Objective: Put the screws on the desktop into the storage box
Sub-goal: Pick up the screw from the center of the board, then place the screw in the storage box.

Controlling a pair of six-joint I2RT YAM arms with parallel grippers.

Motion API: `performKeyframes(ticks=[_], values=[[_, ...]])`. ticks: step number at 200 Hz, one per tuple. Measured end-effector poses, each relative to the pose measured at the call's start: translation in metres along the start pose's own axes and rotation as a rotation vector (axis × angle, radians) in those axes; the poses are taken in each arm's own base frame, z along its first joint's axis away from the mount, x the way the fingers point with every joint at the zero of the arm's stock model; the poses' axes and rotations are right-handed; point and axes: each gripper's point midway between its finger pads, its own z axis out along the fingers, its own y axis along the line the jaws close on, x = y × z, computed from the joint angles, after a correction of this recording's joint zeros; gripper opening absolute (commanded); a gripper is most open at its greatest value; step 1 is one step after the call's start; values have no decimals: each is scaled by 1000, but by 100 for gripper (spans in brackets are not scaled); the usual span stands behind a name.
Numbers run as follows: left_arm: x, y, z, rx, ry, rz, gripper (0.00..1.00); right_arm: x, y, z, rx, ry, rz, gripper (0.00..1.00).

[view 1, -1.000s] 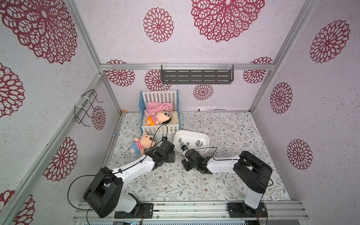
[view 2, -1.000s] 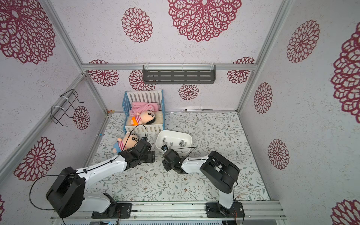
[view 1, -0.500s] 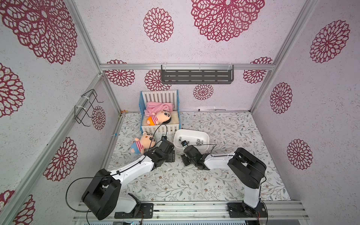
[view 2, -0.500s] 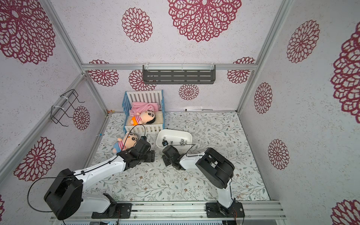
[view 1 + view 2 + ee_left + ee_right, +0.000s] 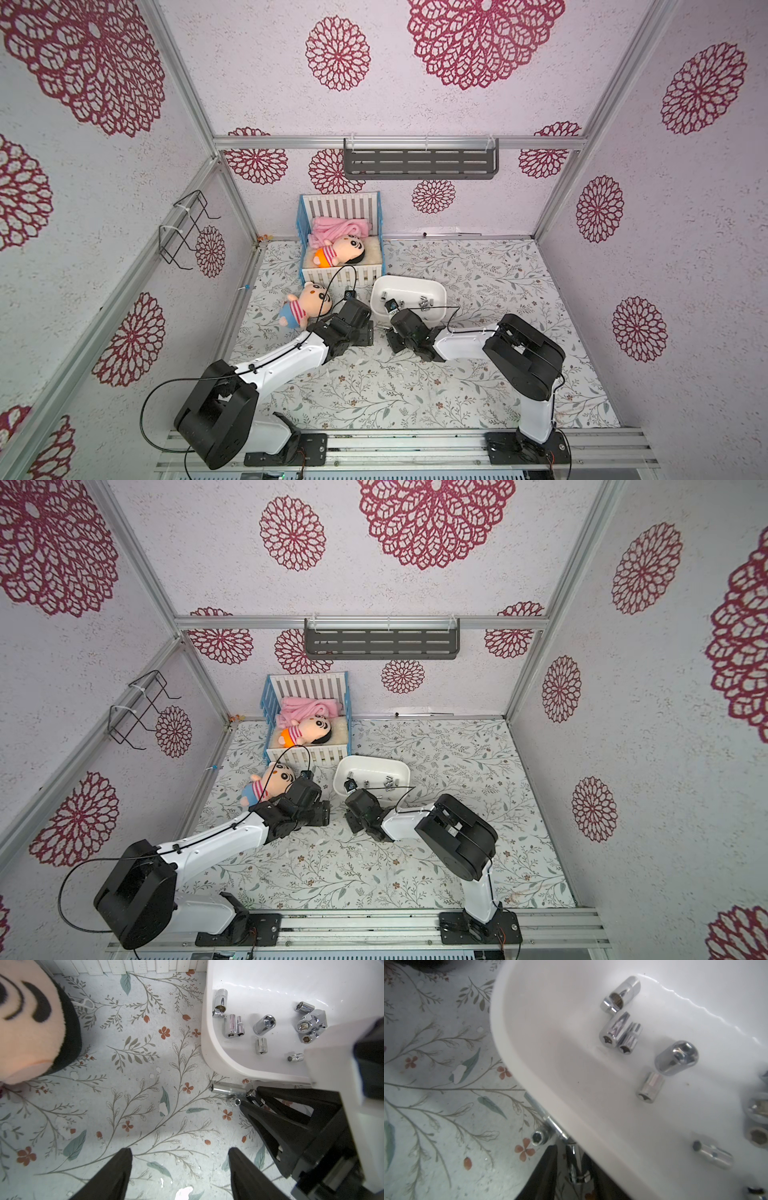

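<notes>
The white storage box [image 5: 409,282] stands on the leafy desktop [image 5: 124,1084], and several shiny screws [image 5: 264,1026] lie inside it. Three screws lie on the desktop against the box's near left corner. One is a long screw [image 5: 227,1090], one a small screw [image 5: 235,1102], and the third screw [image 5: 577,1169] sits between the black fingers of my right gripper [image 5: 569,1153], which is closing on it under the box rim [image 5: 529,1053]. My left gripper [image 5: 179,1150] hangs open over bare desktop just left of there, with nothing between its fingers.
A plush doll [image 5: 307,303] lies close to the left arm. Behind it stands a blue and white toy crib [image 5: 340,249] with another doll inside. A grey shelf [image 5: 419,164] hangs on the back wall and a wire rack [image 5: 183,232] on the left wall.
My right arm has moved slightly at the box's near left corner, and its jaws have narrowed around a screw there. The left arm has stayed put.
</notes>
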Motion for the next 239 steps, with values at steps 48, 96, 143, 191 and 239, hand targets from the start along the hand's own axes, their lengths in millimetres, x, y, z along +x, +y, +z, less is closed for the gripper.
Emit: performKeyframes(ticks=[48,96,143,191,239], values=[[0,0,0,0,0,0,78,0,2,0,-3,0,-2,25],[0,0,0,0,0,0,78,6,5,-7,-13,3,-9,21],[0,0,0,-1,0,7,79,22,4,-48,-62,-26,-3,19],[1,0,2,-4,5,13,78,-37,-7,-114,-88,-264,62,19],[3,1,3,-6,11,16,79,-82,-92,-129,65,-382,274,22]])
